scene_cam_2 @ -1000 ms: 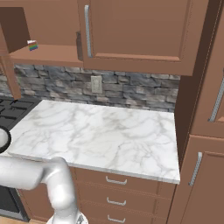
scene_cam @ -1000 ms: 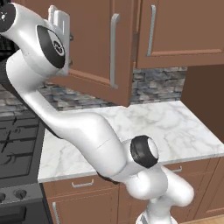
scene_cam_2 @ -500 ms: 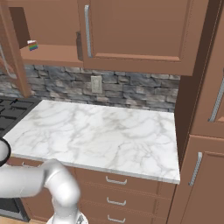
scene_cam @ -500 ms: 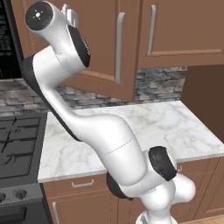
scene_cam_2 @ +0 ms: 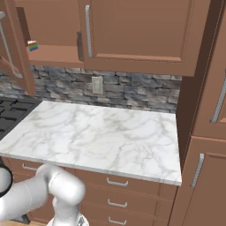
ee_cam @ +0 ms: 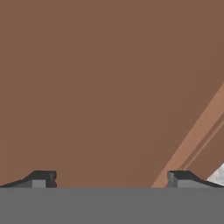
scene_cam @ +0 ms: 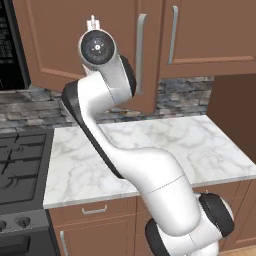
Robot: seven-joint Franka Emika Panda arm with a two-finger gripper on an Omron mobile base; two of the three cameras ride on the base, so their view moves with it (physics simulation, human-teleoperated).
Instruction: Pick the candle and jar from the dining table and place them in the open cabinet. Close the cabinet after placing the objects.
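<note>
The cabinet (scene_cam_2: pixel 53 55) hangs over the counter, its plain wooden shelf bare but for a small rainbow-striped wedge (scene_cam_2: pixel 32 45). Its door (scene_cam: pixel 50 45) stands partly swung out, with a long silver handle (scene_cam: pixel 141 50) on it. The same door (scene_cam_2: pixel 13 57) juts in at the left edge of the right base view. My gripper (scene_cam: pixel 92 22) is raised against the door's face. In the hand view the brown door panel is very close, and my gripper (ee_cam: pixel 111 179) is open with nothing between the fingertips (ee_cam: pixel 41 178). The candle, the jar and the dining table are out of view.
A marble counter (scene_cam: pixel 150 150) with brown drawers (scene_cam_2: pixel 110 183) runs below the cabinet. A black stove (scene_cam: pixel 20 165) sits at its left, with a dark appliance (scene_cam: pixel 10 45) above. Closed cabinet doors (scene_cam_2: pixel 137 31) and a tall brown unit (scene_cam_2: pixel 207 110) stand to the right.
My hand has swung to the right and a little lower across the door's face. In the right base view the door's edge has come further into the picture. The fingers have spread slightly wider.
</note>
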